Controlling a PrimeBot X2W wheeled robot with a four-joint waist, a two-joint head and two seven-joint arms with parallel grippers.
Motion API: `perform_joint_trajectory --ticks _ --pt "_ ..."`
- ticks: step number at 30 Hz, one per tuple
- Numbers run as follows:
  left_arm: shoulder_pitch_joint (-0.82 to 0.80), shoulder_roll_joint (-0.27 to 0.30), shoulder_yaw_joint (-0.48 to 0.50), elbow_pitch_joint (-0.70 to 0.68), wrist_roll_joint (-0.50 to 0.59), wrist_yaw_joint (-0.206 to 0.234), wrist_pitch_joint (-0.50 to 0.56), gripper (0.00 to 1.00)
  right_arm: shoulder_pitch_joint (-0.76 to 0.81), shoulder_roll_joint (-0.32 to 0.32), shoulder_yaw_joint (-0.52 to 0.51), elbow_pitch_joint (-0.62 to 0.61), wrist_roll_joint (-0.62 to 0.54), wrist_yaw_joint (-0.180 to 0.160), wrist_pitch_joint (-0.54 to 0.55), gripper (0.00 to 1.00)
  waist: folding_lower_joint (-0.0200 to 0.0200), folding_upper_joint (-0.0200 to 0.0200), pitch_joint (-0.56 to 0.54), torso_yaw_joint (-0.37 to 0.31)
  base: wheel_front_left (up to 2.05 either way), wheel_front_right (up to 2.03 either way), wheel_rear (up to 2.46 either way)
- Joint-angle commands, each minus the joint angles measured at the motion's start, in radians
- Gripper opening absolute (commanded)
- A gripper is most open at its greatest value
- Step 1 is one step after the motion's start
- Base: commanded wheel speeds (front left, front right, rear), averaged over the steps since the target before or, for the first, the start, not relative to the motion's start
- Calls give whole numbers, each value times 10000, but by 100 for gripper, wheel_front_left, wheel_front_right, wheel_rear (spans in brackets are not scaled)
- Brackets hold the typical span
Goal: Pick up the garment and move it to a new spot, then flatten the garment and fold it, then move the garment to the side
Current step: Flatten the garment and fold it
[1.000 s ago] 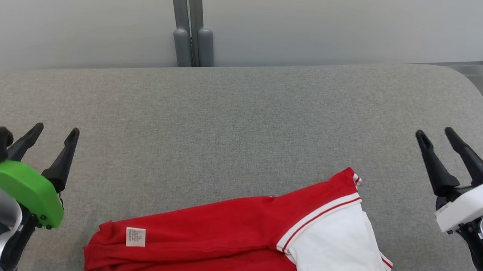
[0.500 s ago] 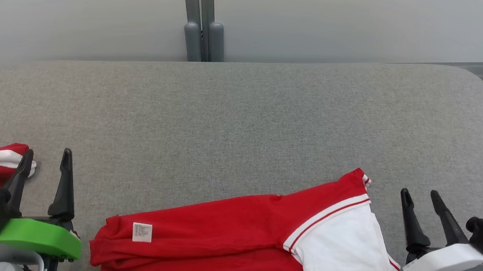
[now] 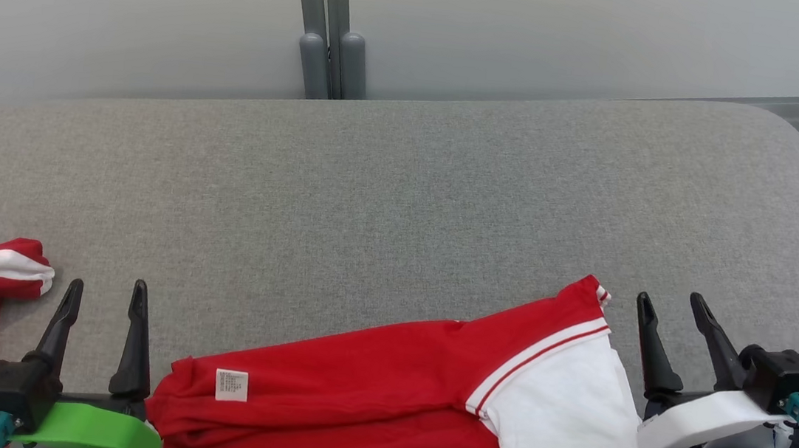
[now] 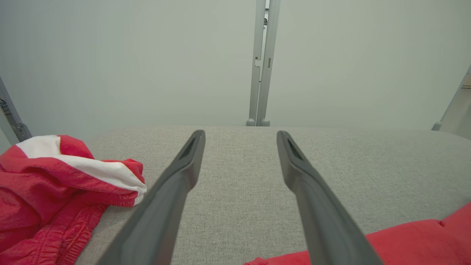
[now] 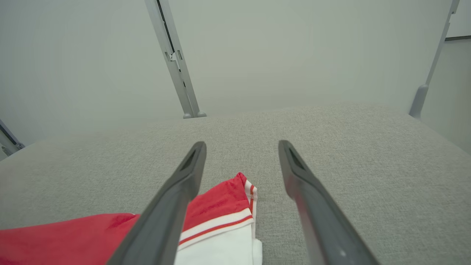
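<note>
Lying partly folded at the near edge of the grey padded surface (image 3: 402, 202), red-and-white garment (image 3: 382, 393): soft, light, limp, probably best pinched at its outer corners; left gripper (image 3: 107, 284) and right gripper (image 3: 669, 297) flank it, both spread wide, empty.

We observe even, diffuse, bright light in all three views, without glare. Shadows are faint and soft beneath the red garment (image 3: 382, 393) on the grey fabric surface (image 3: 402, 202). Near the lens, the fingers (image 4: 154, 228) of the left gripper (image 4: 240, 133) soften out of focus; wide-angle distortion tilts the partition post (image 5: 173, 59) in the right wrist view.
</note>
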State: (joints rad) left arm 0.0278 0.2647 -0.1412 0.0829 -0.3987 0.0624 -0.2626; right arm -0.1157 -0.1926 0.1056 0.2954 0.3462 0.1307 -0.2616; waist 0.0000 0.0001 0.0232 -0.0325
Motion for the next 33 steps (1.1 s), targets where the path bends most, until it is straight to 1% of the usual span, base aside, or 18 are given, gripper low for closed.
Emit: perform_joint_trajectory --ticks 1,8,11,15,20,23,27,29,33 --pt "133 -69 131 84 173 -125 -26 100 -157 19 -8 -32 -99 -1 -39 100 0 -1 -11 -6 0 0 0" --pt "0 -493 623 320 718 -588 -26 100 -316 -51 69 73 -50 -1 -41 100 0 -1 7 45 0 0 0" --pt "-63 -604 785 404 792 -739 -27 100 -345 -101 104 527 26 -1 161 100 0 -1 43 59 0 0 0" --pt "-192 -773 944 535 955 -965 -27 100 -638 -174 286 1450 354 -2 1250 100 0 -1 92 96 0 0 0" --pt "-304 -914 1016 720 1167 -1185 -27 100 -1008 -95 219 2635 669 -1 3111 100 0 -1 99 254 0 0 0" --pt "-344 -990 1064 779 1267 -1270 -27 100 -1071 38 72 3122 971 -1 4230 100 0 -1 85 365 0 0 0" --pt "-371 -1072 1157 879 1323 -1342 -27 100 -979 246 -35 3424 1423 1 5443 100 0 -1 79 483 0 0 0" --pt "-380 -1111 1192 928 1314 -1398 -27 100 -915 295 24 3353 1594 1 5742 100 0 -1 88 540 0 0 0" --pt "-411 -1169 1256 984 1363 -1462 -27 100 -901 492 210 3215 1833 4 6009 100 0 -1 113 587 0 0 0"
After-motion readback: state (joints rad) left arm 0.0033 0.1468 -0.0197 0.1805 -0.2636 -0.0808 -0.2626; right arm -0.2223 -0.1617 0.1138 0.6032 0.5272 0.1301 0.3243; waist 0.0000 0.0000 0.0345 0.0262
